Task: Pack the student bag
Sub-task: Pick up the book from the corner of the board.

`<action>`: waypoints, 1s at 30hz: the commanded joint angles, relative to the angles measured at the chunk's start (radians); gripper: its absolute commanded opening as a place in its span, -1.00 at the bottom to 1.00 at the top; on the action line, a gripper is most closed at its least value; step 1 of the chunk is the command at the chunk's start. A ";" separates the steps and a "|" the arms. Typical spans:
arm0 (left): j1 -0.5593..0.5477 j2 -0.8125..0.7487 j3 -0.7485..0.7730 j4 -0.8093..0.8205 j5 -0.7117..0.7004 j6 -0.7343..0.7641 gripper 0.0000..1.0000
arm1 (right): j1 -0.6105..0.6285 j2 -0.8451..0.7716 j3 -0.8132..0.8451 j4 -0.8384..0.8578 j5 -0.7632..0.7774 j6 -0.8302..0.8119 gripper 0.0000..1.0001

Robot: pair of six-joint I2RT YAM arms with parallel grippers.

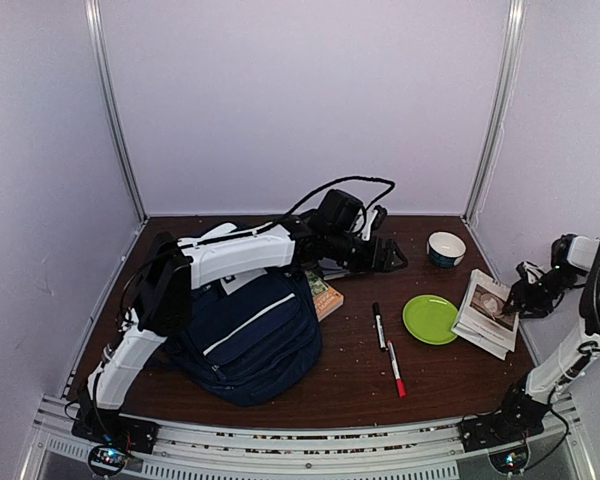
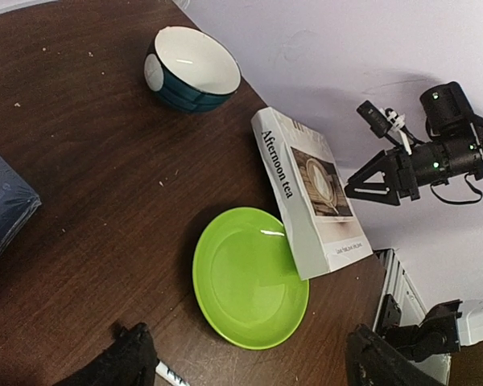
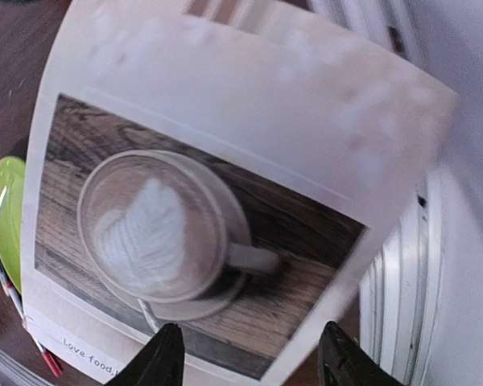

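Note:
The navy student bag [image 1: 250, 335] with its white stripe lies at the front left, and a corner of a dark blue object behind it shows in the left wrist view [image 2: 4, 209]. My left arm reaches over it, and my left gripper [image 1: 390, 258] [image 2: 253, 371] hangs open and empty above the table near the green plate [image 2: 249, 277]. My right gripper [image 1: 508, 305] [image 3: 253, 358] is open just above the white "Afternoon tea" book [image 1: 485, 312] [image 2: 310, 193] [image 3: 201, 233], its fingers spread over the latte picture on the cover.
A second book [image 1: 325, 295] lies against the bag's right side. A black marker [image 1: 378, 325] and a red marker [image 1: 396, 368] lie left of the green plate [image 1: 430, 318]. A teal bowl [image 1: 446, 248] [image 2: 191, 68] stands at the back right.

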State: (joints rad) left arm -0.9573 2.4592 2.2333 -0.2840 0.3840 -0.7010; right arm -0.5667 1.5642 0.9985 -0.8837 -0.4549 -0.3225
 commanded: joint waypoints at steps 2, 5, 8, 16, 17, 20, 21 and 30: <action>-0.004 -0.161 -0.082 0.039 -0.052 0.094 0.68 | -0.076 -0.105 0.001 -0.016 0.144 0.002 0.27; -0.004 -0.209 -0.119 0.005 -0.074 0.146 0.68 | -0.087 -0.126 -0.026 -0.004 0.163 -0.007 0.34; -0.004 -0.241 -0.126 -0.046 -0.092 0.189 0.69 | -0.090 -0.110 -0.041 0.023 0.167 -0.002 0.37; -0.003 -0.294 -0.129 -0.142 -0.118 0.239 0.69 | -0.091 0.010 -0.012 0.038 0.028 -0.056 0.34; -0.002 -0.299 -0.133 -0.151 -0.122 0.239 0.69 | -0.092 0.032 -0.005 0.033 0.001 -0.064 0.33; 0.002 -0.306 -0.127 -0.177 -0.129 0.234 0.69 | -0.095 0.103 0.027 0.003 -0.066 -0.082 0.28; 0.003 -0.309 -0.128 -0.185 -0.132 0.232 0.69 | -0.099 0.123 0.036 -0.007 -0.096 -0.089 0.25; 0.006 -0.321 -0.136 -0.238 -0.171 0.241 0.70 | -0.142 0.175 0.038 -0.021 -0.251 -0.105 -0.14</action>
State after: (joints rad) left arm -0.9588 2.1838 2.1124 -0.5049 0.2409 -0.4770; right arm -0.6472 1.6905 1.0210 -0.9089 -0.6109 -0.4160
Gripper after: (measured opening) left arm 0.849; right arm 0.462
